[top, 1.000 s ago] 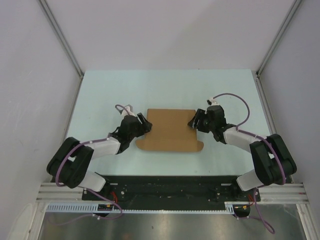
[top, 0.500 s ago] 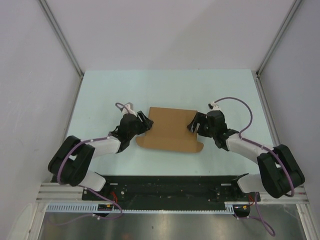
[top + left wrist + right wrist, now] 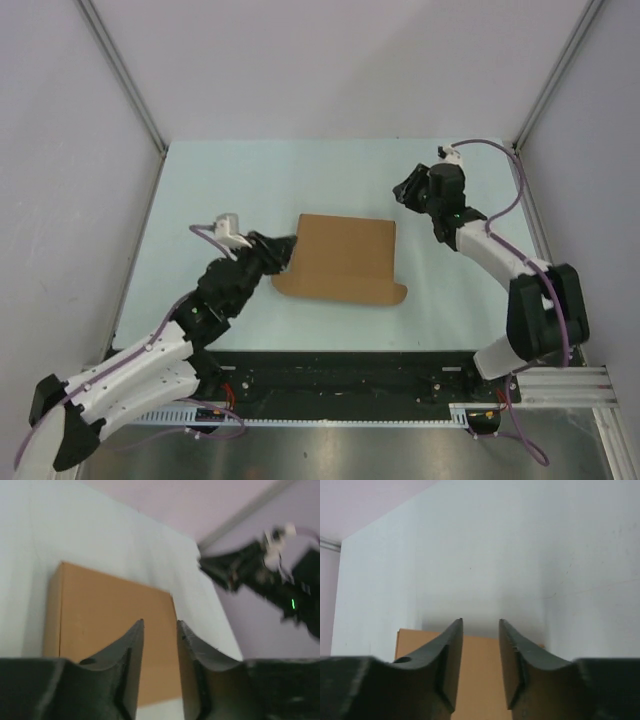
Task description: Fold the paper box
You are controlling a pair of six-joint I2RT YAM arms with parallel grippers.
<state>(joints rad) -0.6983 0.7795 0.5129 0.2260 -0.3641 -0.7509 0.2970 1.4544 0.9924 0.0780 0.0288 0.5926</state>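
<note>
One flat paper box point(image 3: 343, 258) lies near the worktop's point(image 3: 300, 180) near edge. There are two grippers, both partly open and empty: left gripper point(image 3: 287, 250) raised clear of the box, right gripper point(image 3: 402, 190) apart.

The left arm point(image 3: 140, 370) and the right arm point(image 3: 495, 255) are alike: white tubular links joined by bulky black joint housings. A thin purple cable point(image 3: 200, 229) loops loosely along the left arm, and a matching purple cable point(image 3: 490, 142) along the right, each ending at a small white connector near the wrist. The left end effector point(image 3: 159, 625) and the right end effector point(image 3: 480, 622) each carry two matte dark-grey fingers, curved and tapering to narrow tips. A small green light point(image 3: 292, 603) glows on the right arm.
</note>
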